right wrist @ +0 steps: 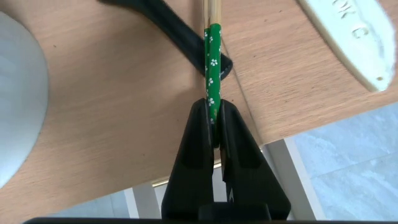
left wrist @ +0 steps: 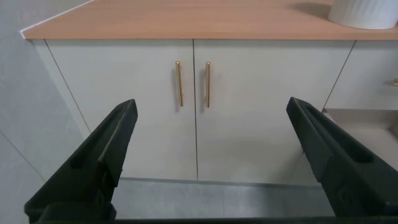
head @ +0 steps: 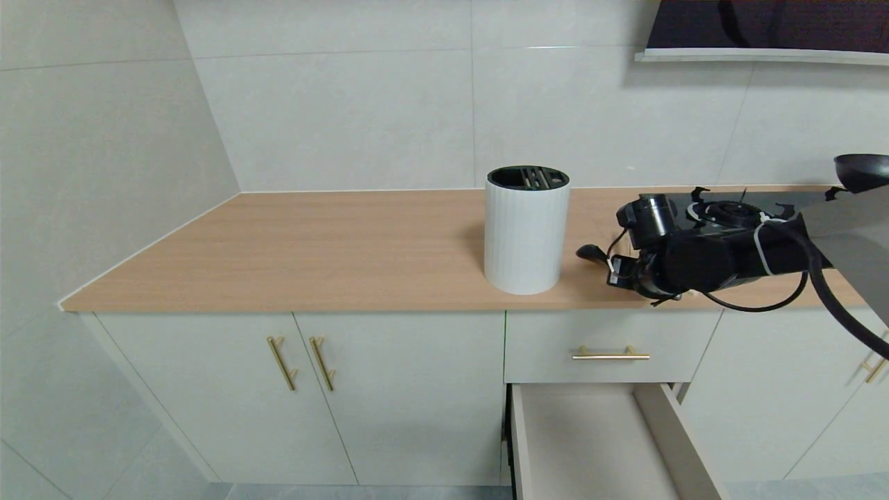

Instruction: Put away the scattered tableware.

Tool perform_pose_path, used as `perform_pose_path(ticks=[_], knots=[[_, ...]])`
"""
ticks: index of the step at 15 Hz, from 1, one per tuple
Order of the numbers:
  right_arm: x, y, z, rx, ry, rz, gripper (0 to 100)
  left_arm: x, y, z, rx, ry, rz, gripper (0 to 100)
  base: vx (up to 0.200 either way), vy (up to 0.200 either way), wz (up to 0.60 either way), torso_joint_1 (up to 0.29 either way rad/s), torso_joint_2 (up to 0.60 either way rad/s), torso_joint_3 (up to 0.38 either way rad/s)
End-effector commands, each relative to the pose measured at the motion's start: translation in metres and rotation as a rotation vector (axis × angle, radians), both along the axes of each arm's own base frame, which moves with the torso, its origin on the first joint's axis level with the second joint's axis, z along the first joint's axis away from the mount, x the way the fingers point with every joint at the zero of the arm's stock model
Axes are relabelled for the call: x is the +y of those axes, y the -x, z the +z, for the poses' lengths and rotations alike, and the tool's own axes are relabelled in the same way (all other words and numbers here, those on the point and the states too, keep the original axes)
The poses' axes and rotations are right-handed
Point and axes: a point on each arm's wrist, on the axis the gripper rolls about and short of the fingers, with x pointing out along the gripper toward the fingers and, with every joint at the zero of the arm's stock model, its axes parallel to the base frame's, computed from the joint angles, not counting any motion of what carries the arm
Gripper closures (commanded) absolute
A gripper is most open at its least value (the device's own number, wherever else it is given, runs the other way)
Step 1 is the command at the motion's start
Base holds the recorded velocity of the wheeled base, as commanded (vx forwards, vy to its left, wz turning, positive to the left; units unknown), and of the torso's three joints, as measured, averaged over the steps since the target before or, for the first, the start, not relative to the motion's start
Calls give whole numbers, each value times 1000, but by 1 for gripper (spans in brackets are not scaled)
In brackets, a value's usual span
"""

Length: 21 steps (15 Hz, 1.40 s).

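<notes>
Hanging low before the cupboard doors (left wrist: 249, 106), the left gripper (left wrist: 211, 109) is keeping its jaws wide, with nothing between them. The counter (head: 312, 243) is running above the doors, and the white ribbed holder (head: 526, 239) is standing upright on it, near the front edge, its black slotted top facing up.

Just right of the holder, the right gripper (right wrist: 213, 121) is reaching over the counter's front edge with its jaws pinched narrow on a chopstick (right wrist: 213, 56), gripping it at the green, flower-printed end. The pale shaft is pointing away over the wood (whether this is one stick or a pair, the views are not telling). The chopstick is crossing over a black utensil (right wrist: 177, 34) that is lying on the counter between the holder and the gripper. A white utensil (right wrist: 348, 37) is lying flat on the wood near the chopstick, apart from it.

Below the right arm, a drawer (head: 590, 444) is standing pulled open. Further right, a hob (head: 729, 208) is sitting in the counter against the wall.
</notes>
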Motion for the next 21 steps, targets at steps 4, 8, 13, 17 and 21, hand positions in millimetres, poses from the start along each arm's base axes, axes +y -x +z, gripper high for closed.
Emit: perform_pose_path(ticks=[4,8,13,17,21], knots=[[-12,51,36,-13,-11,18,100,0,0,0,0,0,1,0,0,0,0,0,0,0],[-26,104,55,2,-49,85,100,0,0,0,0,0,1,0,0,0,0,0,0,0],[-34,169,69,63,-68,213,100,0,0,0,0,0,1,0,0,0,0,0,0,0],[-43,224,81,148,-58,463,100,0,0,0,0,0,1,0,0,0,0,0,0,0],[-43,252,87,126,-57,604,100,0,0,0,0,0,1,0,0,0,0,0,0,0]])
